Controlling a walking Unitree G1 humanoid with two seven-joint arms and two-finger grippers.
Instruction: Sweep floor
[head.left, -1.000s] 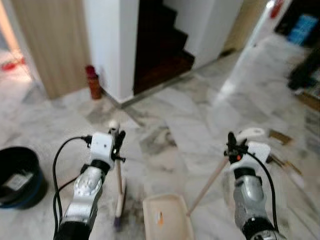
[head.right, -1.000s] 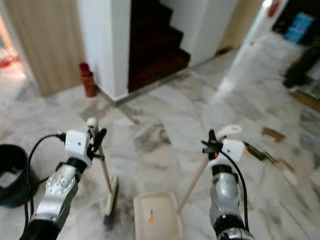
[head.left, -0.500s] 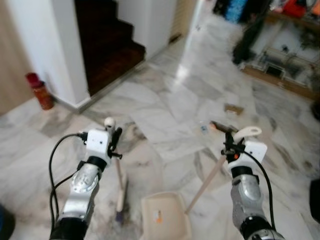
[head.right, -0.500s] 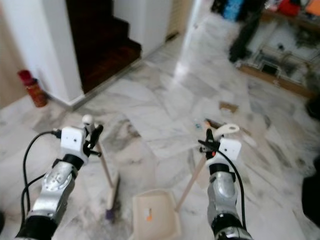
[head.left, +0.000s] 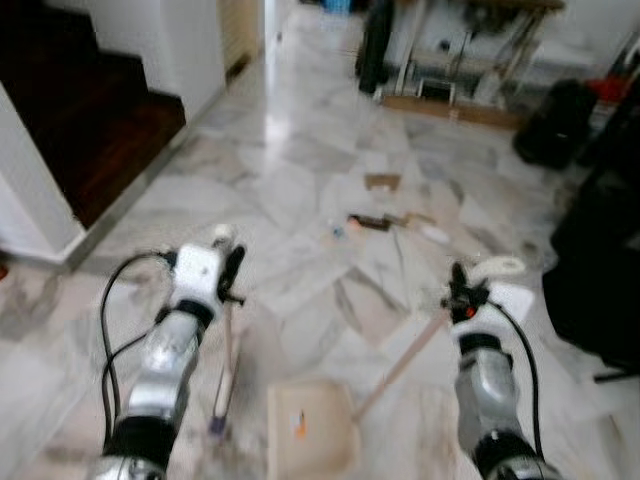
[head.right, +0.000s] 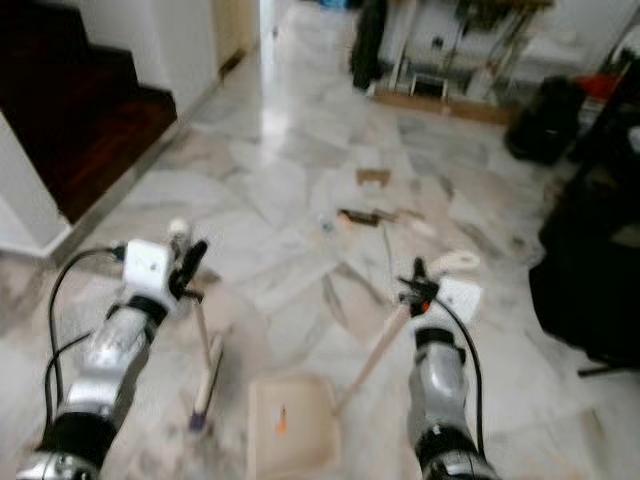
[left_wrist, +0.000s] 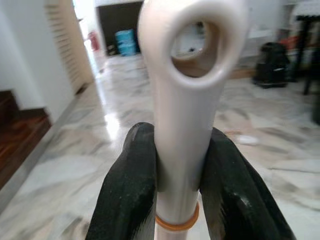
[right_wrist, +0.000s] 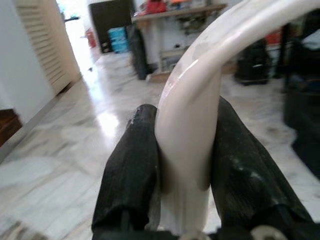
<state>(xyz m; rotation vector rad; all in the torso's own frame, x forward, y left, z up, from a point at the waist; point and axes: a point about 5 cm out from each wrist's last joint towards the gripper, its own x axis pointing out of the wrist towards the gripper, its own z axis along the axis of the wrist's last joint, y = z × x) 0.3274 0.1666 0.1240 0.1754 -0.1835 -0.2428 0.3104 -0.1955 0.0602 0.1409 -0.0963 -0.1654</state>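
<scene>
The head camera has swung round over the last second: the staircase (head.left: 80, 130) that sat ahead of both sets of fingers now lies off beyond the left ones, so the robot has turned while the tools kept their place in its grasp. The marble floor (head.left: 300, 190) now stretches ahead of the fingers toward a cluttered shelf and dark bags at the far end. That turn matters, since it brings the mess to be swept into line.

Below and between the two sets of fingers rests the cream dustpan (head.left: 312, 424), a small orange sticker stuck on it. Its long handle slopes up to the right gripper (head.left: 458, 298), whose fingers (right_wrist: 131, 170) are clenched on the curved handle top. The left gripper (head.left: 231, 272) grasps the broom (head.left: 224, 375) just under its eyelet end, its fingers (left_wrist: 131, 190) pressed against both sides of the pale shaft; the brush head hangs straight below them, near the dustpan's edge.

Well ahead of both sets of fingers lies the litter (head.left: 378, 220): brown scraps, a card piece and small bits scattered on the tiles. Judging by this, sweeping proper is not yet begun here; the robot needs to close in first.
</scene>
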